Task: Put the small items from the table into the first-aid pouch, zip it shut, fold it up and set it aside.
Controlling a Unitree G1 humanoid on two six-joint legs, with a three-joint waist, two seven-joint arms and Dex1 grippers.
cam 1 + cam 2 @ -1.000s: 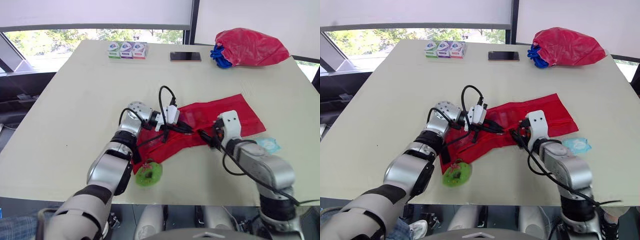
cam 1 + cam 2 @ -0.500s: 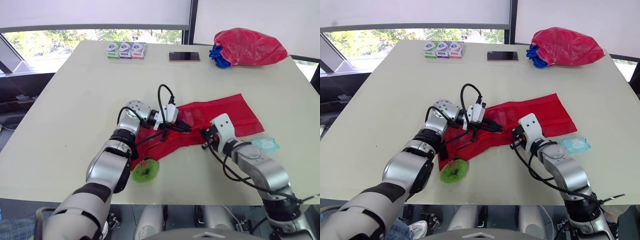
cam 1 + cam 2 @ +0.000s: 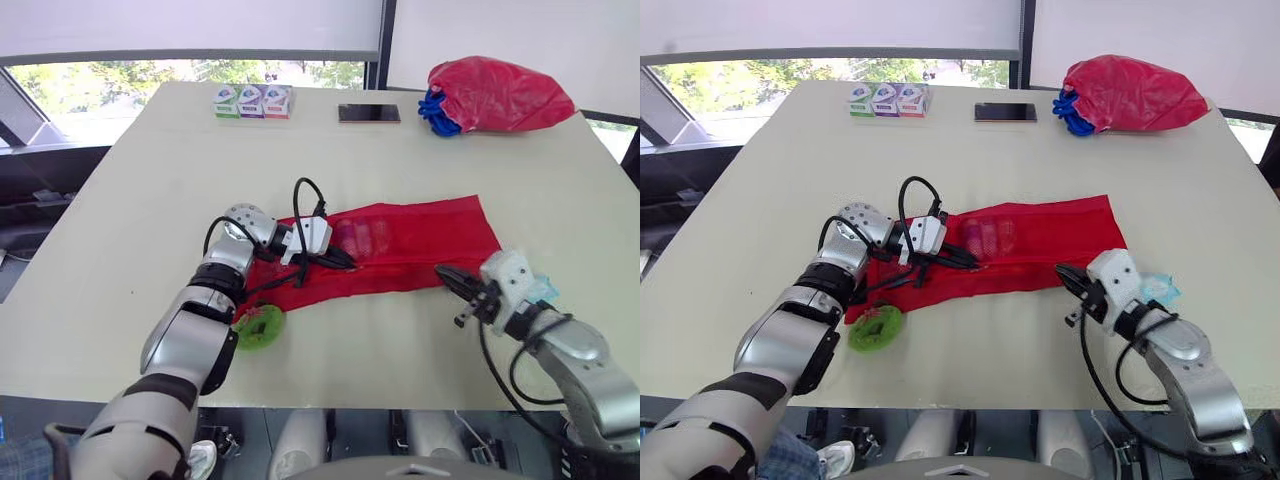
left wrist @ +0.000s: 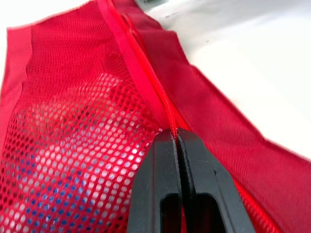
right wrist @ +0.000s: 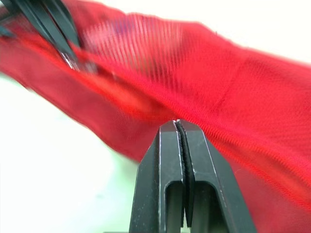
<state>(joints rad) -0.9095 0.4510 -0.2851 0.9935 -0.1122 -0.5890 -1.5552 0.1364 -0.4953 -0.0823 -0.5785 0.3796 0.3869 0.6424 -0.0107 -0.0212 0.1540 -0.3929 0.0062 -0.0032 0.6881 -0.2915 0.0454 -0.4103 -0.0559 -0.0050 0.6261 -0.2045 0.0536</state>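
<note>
Left fingers (image 4: 156,189): pressed flat together with no gap, their tips pinched on the zipper (image 4: 154,77) where its line runs in between them.
Right fingers (image 5: 160,170): also closed tight against each other. The tips sit at the near hem of the red cloth, and I cannot tell whether any cloth is caught between them.
Left gripper (image 3: 343,261): low over the left half of the first-aid pouch (image 3: 420,240), pointing along the zip line towards the robot's right.
Right gripper (image 3: 446,273): at the near right edge of the pouch, pointing back towards its middle, wrist over bare table (image 3: 160,190).
Pouch: lies flat and stretched out across the middle of the table, mesh side up. Pale and blue shapes show through the mesh just beside the left fingertips.
Green item (image 3: 259,326): round, on the table just off the near left end of the pouch, outside it.
Blue-and-white packet (image 3: 545,290): on the table right behind the right wrist, beside the right end of the pouch.
Far edge: three small boxes (image 3: 253,100) in a row, a phone (image 3: 368,113) lying flat, and a bulging red bag (image 3: 505,92) at the far right, all well apart from the pouch.
</note>
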